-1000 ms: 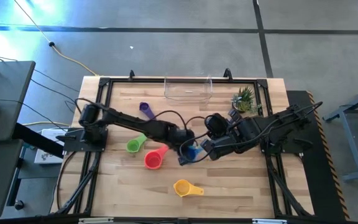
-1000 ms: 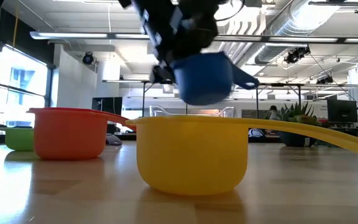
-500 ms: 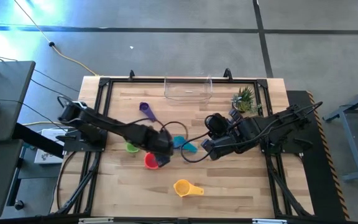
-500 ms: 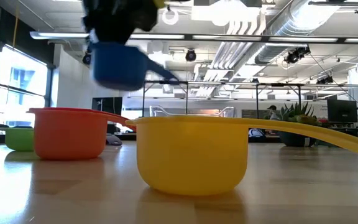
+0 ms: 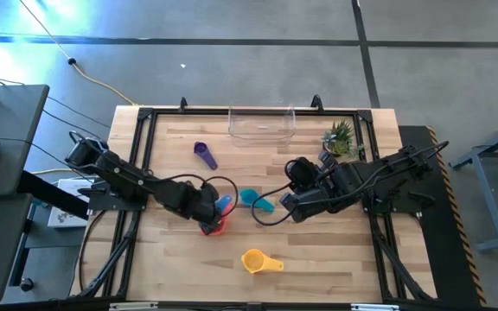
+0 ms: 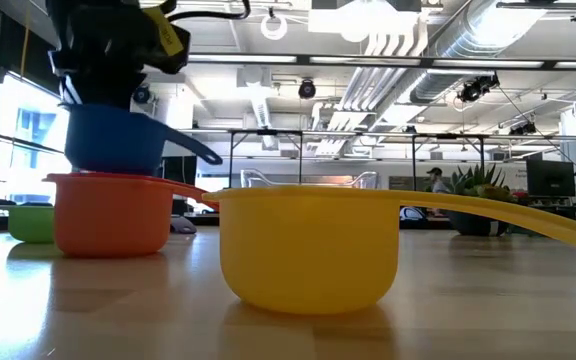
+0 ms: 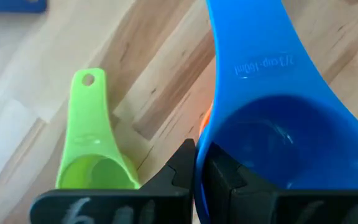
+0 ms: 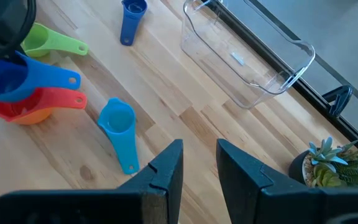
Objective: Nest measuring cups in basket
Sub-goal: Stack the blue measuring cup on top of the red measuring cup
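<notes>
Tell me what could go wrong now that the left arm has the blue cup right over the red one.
1. The left gripper is shut on the blue cup's rim, and the cup sits only partly in the red cup. Released crooked, it might perch on the rim rather than nest.
2. Pushing down could slide or tip the red cup, which is loose on the table.
3. The green cup lies close beside the stack, so the withdrawing arm might knock it.

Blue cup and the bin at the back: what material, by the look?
Blue cup: likely molded plastic, smooth, slightly glossy, with size text raised on the handle. Bin: probably clear plastic, see-through walls with the wood showing through, glossy rounded rim.
</notes>
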Robot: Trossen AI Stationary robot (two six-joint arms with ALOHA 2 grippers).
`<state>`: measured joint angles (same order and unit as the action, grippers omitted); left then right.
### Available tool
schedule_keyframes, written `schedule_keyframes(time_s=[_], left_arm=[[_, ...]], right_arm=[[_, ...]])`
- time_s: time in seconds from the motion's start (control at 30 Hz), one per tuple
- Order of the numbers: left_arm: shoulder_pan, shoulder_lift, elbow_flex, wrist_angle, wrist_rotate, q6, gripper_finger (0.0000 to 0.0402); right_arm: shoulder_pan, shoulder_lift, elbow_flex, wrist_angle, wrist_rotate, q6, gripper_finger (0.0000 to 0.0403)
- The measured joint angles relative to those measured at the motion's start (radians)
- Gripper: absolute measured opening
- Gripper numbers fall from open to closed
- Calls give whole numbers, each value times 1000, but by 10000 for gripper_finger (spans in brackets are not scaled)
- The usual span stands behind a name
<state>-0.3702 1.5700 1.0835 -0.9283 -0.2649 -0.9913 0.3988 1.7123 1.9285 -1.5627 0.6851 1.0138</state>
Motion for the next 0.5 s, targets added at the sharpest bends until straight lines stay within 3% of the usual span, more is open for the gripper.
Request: schedule_keyframes(time_s=[0.5], left_arm=[[1, 0, -28, 63, 14, 62, 8]], right_arm=[[0, 0, 0, 0, -1, 0, 89]])
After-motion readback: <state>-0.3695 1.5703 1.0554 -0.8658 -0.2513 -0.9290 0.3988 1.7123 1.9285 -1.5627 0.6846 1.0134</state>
